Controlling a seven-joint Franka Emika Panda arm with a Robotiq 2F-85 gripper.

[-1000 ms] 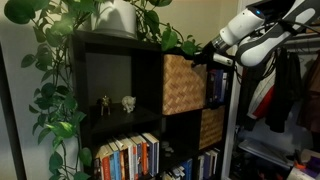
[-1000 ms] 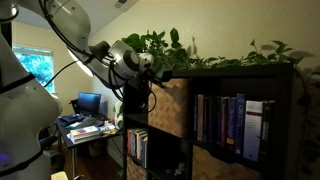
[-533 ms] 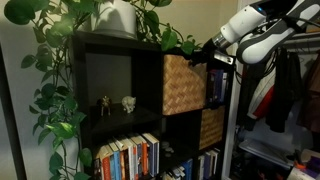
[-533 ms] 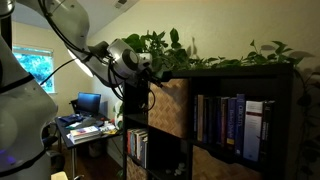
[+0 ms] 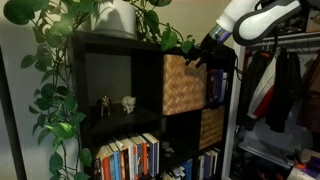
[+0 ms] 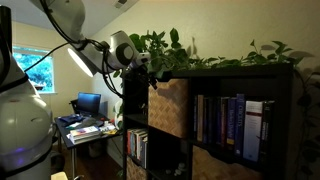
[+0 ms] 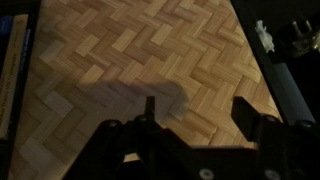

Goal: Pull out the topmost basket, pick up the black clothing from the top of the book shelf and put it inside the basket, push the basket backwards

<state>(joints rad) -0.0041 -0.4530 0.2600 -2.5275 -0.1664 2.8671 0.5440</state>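
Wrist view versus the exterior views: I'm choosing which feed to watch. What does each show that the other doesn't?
Only the wrist view: the basket weave up close, and the gripper open, with nothing between its fingers. Only the exterior views: the whole shelf, the plant on top of it, books and a darker basket lower down. Shared: the gripper close by the basket's top edge.

Arm (image 5: 255, 13) stretched high, wrist (image 5: 222, 29) tilted downward; jaws spread apart in wrist view, nothing between them.
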